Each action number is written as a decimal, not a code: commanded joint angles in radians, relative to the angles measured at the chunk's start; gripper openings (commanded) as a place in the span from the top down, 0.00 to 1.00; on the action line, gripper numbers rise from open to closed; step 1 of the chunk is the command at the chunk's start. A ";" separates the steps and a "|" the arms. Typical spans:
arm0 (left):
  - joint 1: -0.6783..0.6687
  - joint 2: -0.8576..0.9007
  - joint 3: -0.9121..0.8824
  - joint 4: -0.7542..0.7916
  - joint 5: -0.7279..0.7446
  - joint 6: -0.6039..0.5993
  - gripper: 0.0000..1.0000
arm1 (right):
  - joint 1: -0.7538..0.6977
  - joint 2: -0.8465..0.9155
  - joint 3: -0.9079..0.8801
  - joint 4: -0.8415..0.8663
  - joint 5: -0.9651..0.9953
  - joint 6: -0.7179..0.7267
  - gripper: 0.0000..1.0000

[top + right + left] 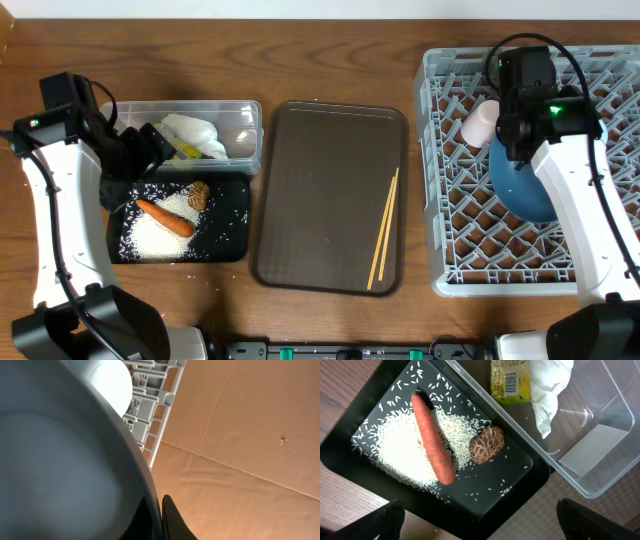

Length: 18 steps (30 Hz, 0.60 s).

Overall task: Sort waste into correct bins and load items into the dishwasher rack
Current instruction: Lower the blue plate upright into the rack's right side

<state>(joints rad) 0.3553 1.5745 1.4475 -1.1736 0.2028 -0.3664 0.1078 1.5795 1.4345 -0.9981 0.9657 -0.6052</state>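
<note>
My left gripper (487, 527) hangs open over the near corner of the black tray (520, 505), with nothing between its fingers. On that tray lie the orange carrot (432, 442), the brown seedy lump (486, 445) and loose rice (395, 450). The clear tub (600, 450) beside it holds the white napkin (547, 385) and the yellow-green wrapper (509, 380). My right gripper (161, 520) is shut on the rim of the dark-blue plate (520, 185), which stands on edge in the grey dishwasher rack (450, 230). A pink cup (480, 122) sits in the rack next to the plate. The chopsticks (383, 228) lie on the brown serving tray (310, 180).
The brown serving tray lies between the bins and the rack. A few rice grains are scattered inside the black tray. The right arm covers part of the rack's right side.
</note>
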 commanded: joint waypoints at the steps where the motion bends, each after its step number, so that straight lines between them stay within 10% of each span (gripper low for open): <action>1: 0.005 -0.015 0.001 -0.003 -0.006 0.002 0.02 | -0.008 0.018 0.009 -0.013 0.080 -0.044 0.99; 18: 0.005 -0.015 0.001 -0.003 -0.006 0.002 0.02 | -0.051 0.018 0.009 0.113 0.291 -0.263 0.99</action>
<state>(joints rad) 0.3553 1.5745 1.4479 -1.1736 0.2028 -0.3664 0.0692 1.5963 1.4342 -0.9035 1.1355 -0.8246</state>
